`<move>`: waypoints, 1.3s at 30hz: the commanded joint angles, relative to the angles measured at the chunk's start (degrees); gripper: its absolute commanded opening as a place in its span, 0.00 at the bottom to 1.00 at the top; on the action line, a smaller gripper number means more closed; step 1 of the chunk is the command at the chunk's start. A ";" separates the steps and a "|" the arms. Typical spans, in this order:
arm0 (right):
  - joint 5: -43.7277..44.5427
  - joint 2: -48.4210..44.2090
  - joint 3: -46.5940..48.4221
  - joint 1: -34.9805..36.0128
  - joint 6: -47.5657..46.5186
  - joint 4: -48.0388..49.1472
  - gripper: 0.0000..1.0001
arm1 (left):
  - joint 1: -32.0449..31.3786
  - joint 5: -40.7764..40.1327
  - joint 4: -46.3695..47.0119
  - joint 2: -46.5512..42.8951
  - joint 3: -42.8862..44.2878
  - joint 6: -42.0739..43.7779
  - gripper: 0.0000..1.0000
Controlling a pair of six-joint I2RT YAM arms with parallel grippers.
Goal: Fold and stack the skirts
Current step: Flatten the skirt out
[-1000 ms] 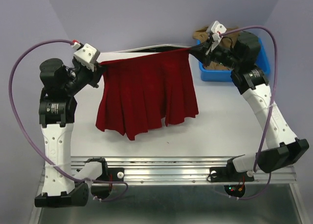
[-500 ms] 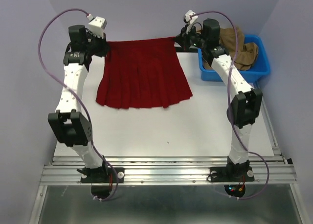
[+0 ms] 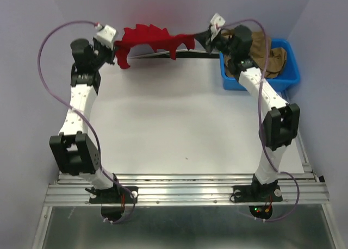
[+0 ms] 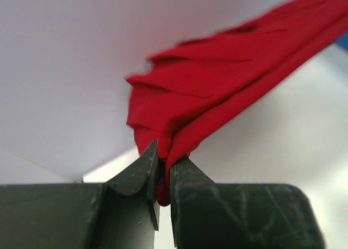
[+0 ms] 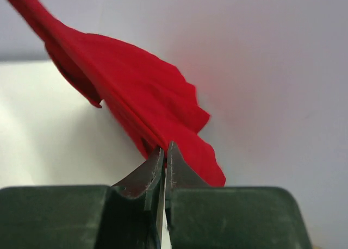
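Note:
The deep red skirt [image 3: 149, 39] hangs stretched in the air between my two grippers at the far edge of the table, its hem flung up toward the back wall. My left gripper [image 3: 116, 49] is shut on its left corner; in the left wrist view the red cloth [image 4: 217, 91] is pinched between the fingertips [image 4: 145, 165]. My right gripper [image 3: 202, 41] is shut on the right corner; the red cloth [image 5: 136, 97] runs from the jaws up to the left in the right wrist view. The tan-brown skirt [image 3: 266, 50] lies bunched in the blue bin [image 3: 291, 75].
The white table top [image 3: 179, 118] lies under the arms. The blue bin stands at the back right beside my right arm. The lilac back wall [image 3: 163, 4] is close behind the skirt. A metal rail [image 3: 185, 192] runs along the near edge.
The red skirt already hung in the air half a second ago; now both grippers have lowered it and swung it toward the back wall, hem flipped up. Both arms are stretched far.

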 commanded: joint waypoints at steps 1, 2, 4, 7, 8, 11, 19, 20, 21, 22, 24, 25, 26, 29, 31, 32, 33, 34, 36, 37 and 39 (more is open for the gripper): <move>-6.21 -6.30 -20.34 0.64 -21.23 3.13 0.01 | 3.17 2.77 12.22 -8.71 -23.43 17.21 0.05; -6.64 -9.01 -29.35 1.52 -25.35 1.29 0.01 | 3.17 4.43 11.00 -11.32 -30.53 21.94 0.11; -9.00 -12.97 -37.14 3.80 -36.35 -4.06 0.01 | 3.26 7.24 1.40 -17.02 -36.28 28.72 0.15; -12.00 -25.53 -52.87 6.34 -45.42 -12.06 0.04 | 3.79 14.44 -13.11 -29.73 -45.17 36.83 0.31; -11.92 -28.95 -56.47 7.32 -46.04 -12.78 0.15 | 3.79 15.68 -16.40 -33.63 -48.23 38.06 0.42; -11.22 -38.90 -63.62 9.26 -47.99 -20.69 0.74 | 3.70 17.63 -22.49 -47.52 -51.07 36.16 0.98; -1.91 -36.04 -50.73 9.79 -21.84 -24.04 0.75 | 3.70 6.49 -23.40 -47.69 -45.81 19.21 0.86; -1.73 -31.67 -46.36 9.79 -19.88 -24.74 0.74 | 3.70 2.29 -22.59 -44.51 -44.76 12.39 0.76; -1.73 -29.10 -43.79 9.79 -17.07 -25.96 0.73 | 3.79 -0.45 -22.06 -41.17 -41.79 8.75 0.72; -1.20 -26.38 -40.98 9.79 -15.22 -27.98 0.70 | 3.87 -5.35 -22.67 -33.74 -39.67 5.23 0.71; 0.20 -18.58 -34.20 10.31 -13.10 -32.03 0.66 | 6.23 -7.50 -24.51 -26.23 -33.63 -3.01 0.71; 1.51 -16.35 -32.44 10.31 -11.70 -33.34 0.60 | 7.38 -6.98 -26.17 -20.02 -31.76 -5.41 0.71; 2.40 -14.59 -31.38 10.31 -10.99 -33.62 0.58 | 8.70 -6.37 -26.28 -17.52 -30.61 -7.26 0.71; 6.16 -9.66 -31.02 10.31 -9.75 -30.91 0.55 | 11.43 -9.42 -22.78 -11.89 -29.19 -13.42 0.72; 9.68 -6.42 -31.11 10.31 -10.18 -30.02 0.55 | 12.83 -11.88 -21.45 -7.94 -28.76 -16.06 0.72; 11.27 -5.18 -30.76 10.31 -10.36 -30.02 0.54 | 13.01 -12.94 -21.70 -6.18 -28.32 -16.51 0.72; 13.72 -2.73 -30.06 10.31 -12.10 -30.10 0.53 | 13.28 -13.83 -22.05 -2.85 -27.53 -17.21 0.72; 14.96 -1.84 -29.79 10.31 -12.38 -31.32 0.52 | 13.45 -14.01 -22.49 -1.08 -27.00 -17.47 0.72; 17.34 -0.43 -30.31 10.31 -13.52 -31.33 0.52 | 13.72 -13.05 -23.29 2.26 -25.51 -18.09 0.72; 18.30 0.19 -30.67 10.31 -14.83 -31.94 0.51 | 13.72 -12.09 -23.55 3.85 -25.07 -18.18 0.72; 20.50 0.89 -32.07 10.31 -16.24 -32.92 0.50 | 13.63 -7.35 -22.42 7.63 -24.88 -19.14 0.73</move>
